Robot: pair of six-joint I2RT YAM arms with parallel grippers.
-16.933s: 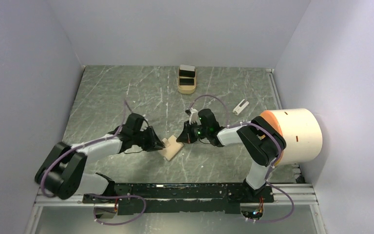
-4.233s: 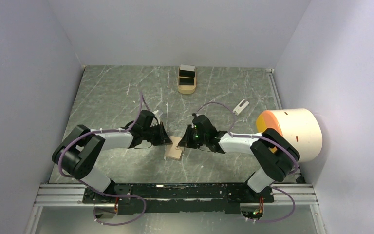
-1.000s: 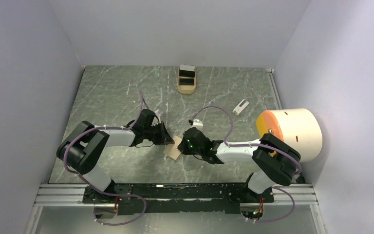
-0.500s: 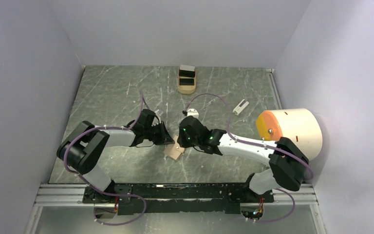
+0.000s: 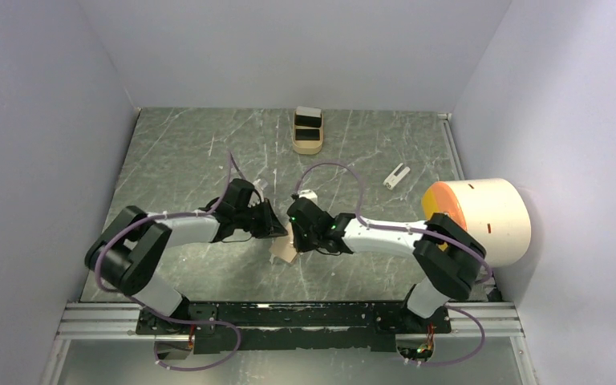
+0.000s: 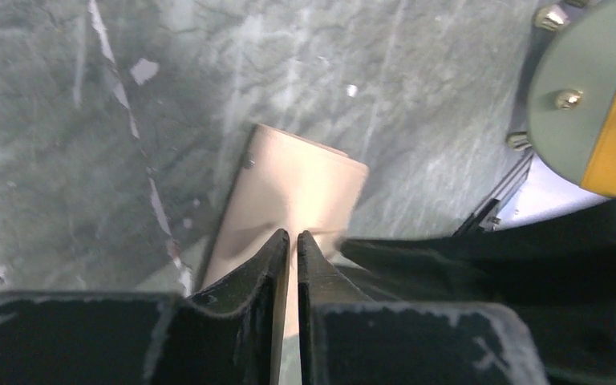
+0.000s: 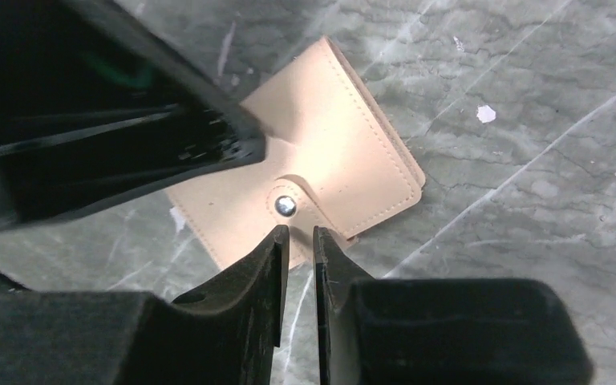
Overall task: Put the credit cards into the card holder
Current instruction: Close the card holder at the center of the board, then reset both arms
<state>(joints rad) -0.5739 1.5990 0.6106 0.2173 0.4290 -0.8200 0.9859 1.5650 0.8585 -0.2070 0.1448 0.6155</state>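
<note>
The grey marbled table (image 5: 176,152) filled the floor of the white-walled cell. At its right edge lay a big white drum (image 5: 493,216) on its side, with an orange face turned to the middle.

The two arms reached inward from the near edge and met in the middle of the table. The left gripper (image 5: 277,230) was low over the card holder (image 5: 283,253). In the left wrist view its fingers (image 6: 277,245) stood almost together, with only a thin slit between them, and their tips were over the near part of the card holder (image 6: 297,188). Whether they pinched its edge could not be told. The right gripper (image 5: 295,233) came from the other side. In the right wrist view its jaws were a little apart, with nothing between them, and the tips were just beside the metal snap (image 7: 285,205).

The oblong tan tray (image 5: 308,146) stood at the far edge, well apart from the grippers. The credit cards (image 5: 308,123) lay in it, one black and one pale behind it.

The card holder (image 7: 329,152) lay folded shut and flat on the table between the two grippers, its tab fastened over the front.

A small white piece (image 5: 397,175) lay alone near the drum.
</note>
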